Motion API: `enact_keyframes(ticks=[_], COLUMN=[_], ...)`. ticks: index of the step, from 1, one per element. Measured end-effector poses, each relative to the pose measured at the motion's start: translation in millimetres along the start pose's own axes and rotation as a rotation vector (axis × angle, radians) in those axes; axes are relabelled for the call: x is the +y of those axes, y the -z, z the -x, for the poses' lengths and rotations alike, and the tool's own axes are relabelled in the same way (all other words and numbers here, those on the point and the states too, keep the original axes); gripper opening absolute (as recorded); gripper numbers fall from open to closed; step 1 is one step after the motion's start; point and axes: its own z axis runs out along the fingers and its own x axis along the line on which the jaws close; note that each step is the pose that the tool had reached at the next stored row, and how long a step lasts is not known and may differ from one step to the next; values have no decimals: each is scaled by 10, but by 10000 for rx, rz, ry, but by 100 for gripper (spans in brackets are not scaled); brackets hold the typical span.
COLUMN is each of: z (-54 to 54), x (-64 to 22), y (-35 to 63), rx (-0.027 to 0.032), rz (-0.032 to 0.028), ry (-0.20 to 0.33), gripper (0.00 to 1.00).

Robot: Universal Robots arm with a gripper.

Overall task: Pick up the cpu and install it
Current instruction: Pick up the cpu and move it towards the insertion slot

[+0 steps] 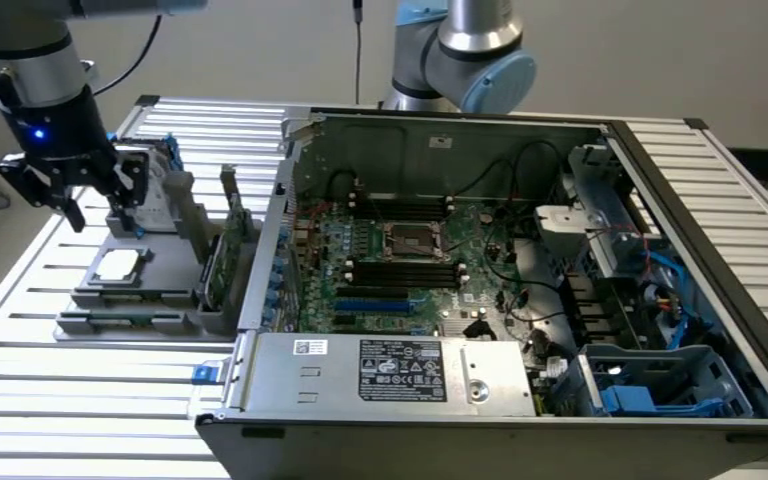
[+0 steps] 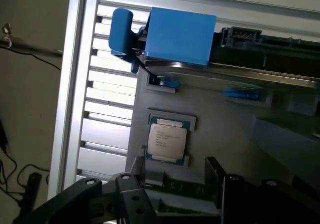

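Gripper [image 1: 97,212] hovers with jaws spread above a grey holder [image 1: 157,292] at the exterior view's left; the cpu [image 1: 117,265] lies flat on it, beside an open computer case [image 1: 491,385]. Wrist view: the cpu [image 2: 167,140] sits in the holder's recess, untouched by the fingers [image 2: 131,183].

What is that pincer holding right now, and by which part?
Nothing. The pincer hangs open above the grey holder, where the cpu lies untouched.

cpu [image 1: 119,264] on fixture [image 2: 225,139], beside open computer case [image 1: 491,455]
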Motion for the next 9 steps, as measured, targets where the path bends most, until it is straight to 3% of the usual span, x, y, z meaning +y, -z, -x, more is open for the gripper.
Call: enact_keyframes(ticks=[9], z=[18], x=[90], y=[-161], rx=[6], rz=[33], ry=[-419], gripper=[60])
